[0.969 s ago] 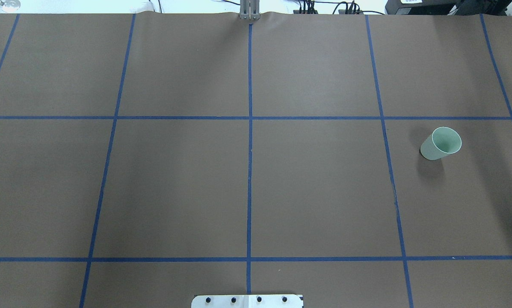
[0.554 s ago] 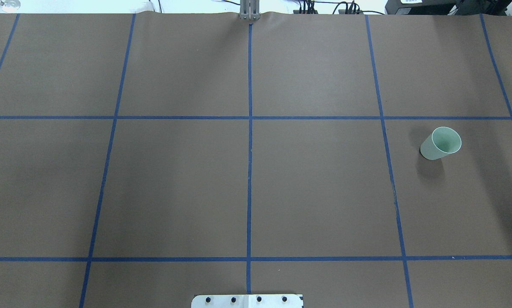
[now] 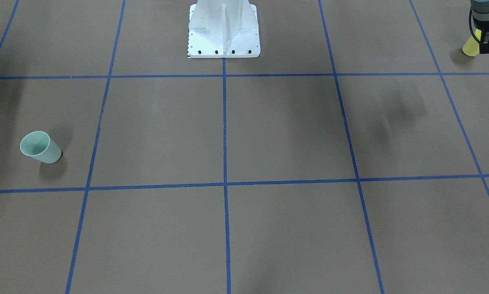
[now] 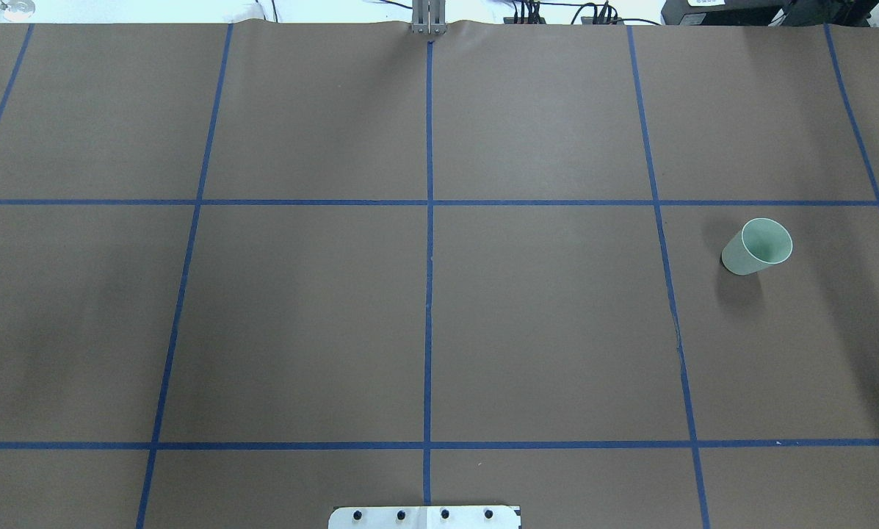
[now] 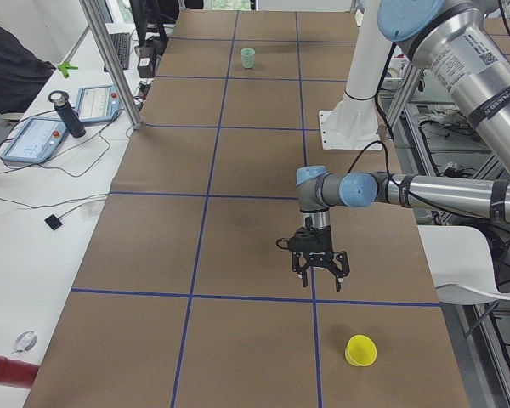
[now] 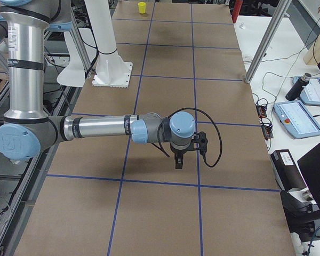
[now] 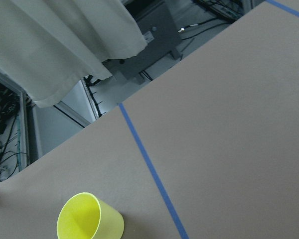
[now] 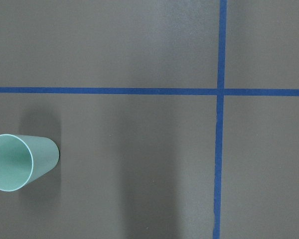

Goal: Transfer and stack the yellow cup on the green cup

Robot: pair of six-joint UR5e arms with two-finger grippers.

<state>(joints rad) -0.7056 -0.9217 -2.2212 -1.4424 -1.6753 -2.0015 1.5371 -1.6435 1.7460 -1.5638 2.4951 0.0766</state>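
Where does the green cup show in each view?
Front-facing: green cup, left edge.
Overhead: right, middle row.
Exterior left: top, far end.
Exterior right: not seen.
Left wrist: absent.
Right wrist: lower left.
Shared landmark: white robot base.

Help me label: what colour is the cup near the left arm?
Bright yellow; the cup shows best in the left wrist view.

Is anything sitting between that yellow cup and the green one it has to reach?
Nothing visible. Only bare table lies between the yellow cup and the green cup. The left gripper hangs near the yellow cup, with nothing between them.
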